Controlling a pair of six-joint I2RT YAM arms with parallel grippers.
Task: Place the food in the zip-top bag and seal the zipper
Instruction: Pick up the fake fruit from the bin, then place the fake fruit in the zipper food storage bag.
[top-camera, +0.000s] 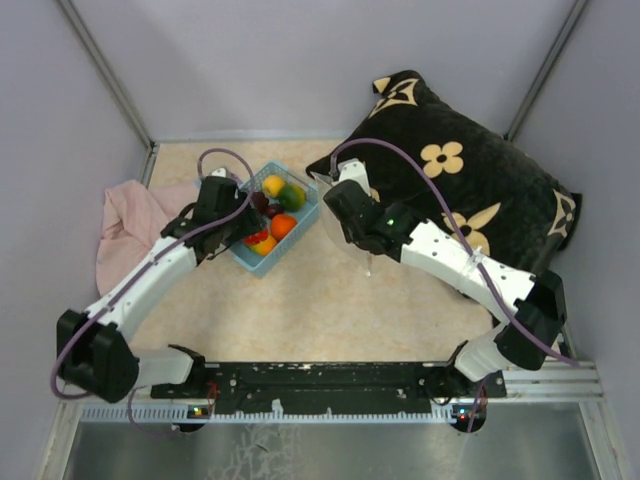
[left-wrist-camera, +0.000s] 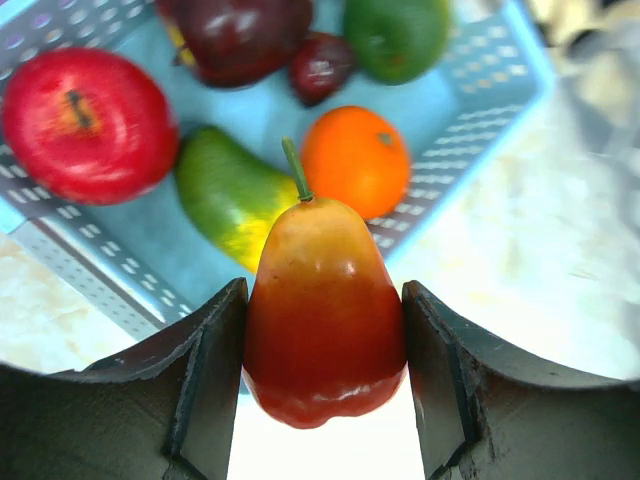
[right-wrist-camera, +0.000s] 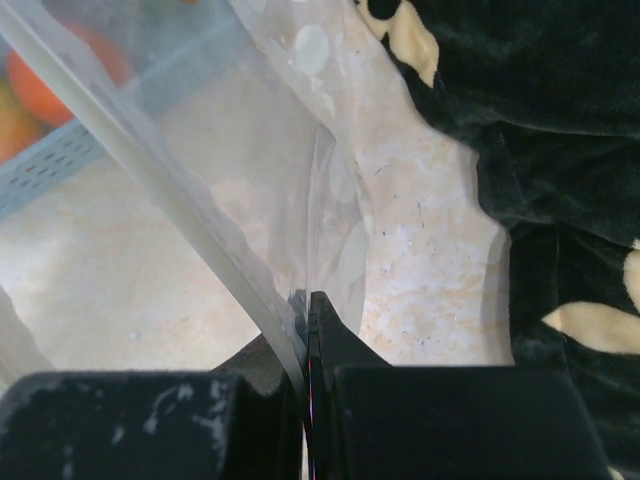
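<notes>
Worktop (top-camera: 300, 320): beige marbled sheet, grey walls round it; arm bases at near edge.
L gripper (left-wrist-camera: 322, 380): jaws pinching a red-yellow pear-shaped fruit (left-wrist-camera: 322, 320), stem up, raised over near rim of basket.
R gripper (right-wrist-camera: 307, 330): jaws pressed together on edge of zip-top bag (right-wrist-camera: 290, 180), holding it up just right of basket; thick clear strip running up-left from jaws looks like the zipper (right-wrist-camera: 150, 170).
Basket (top-camera: 262, 262): light-blue, mid worktop, betw. the two grippers.
Food left in basket: red apple (left-wrist-camera: 88, 122), green-yellow piece (left-wrist-camera: 228, 192), orange (left-wrist-camera: 355, 160), green one (left-wrist-camera: 395, 35), two dark purple ones at far side.
Pink cloth (top-camera: 130, 225): far left, beside L arm.
Black cushion (top-camera: 480, 180): w/ cream flowers, far right, behind bag.
Step (my read): loading stage, first pieces; bag not sealed.
Next move needs: carry pear right to bag mouth. Can't tell if mouth is open enough; R holds only one edge, so fruit may push the film aside.
</notes>
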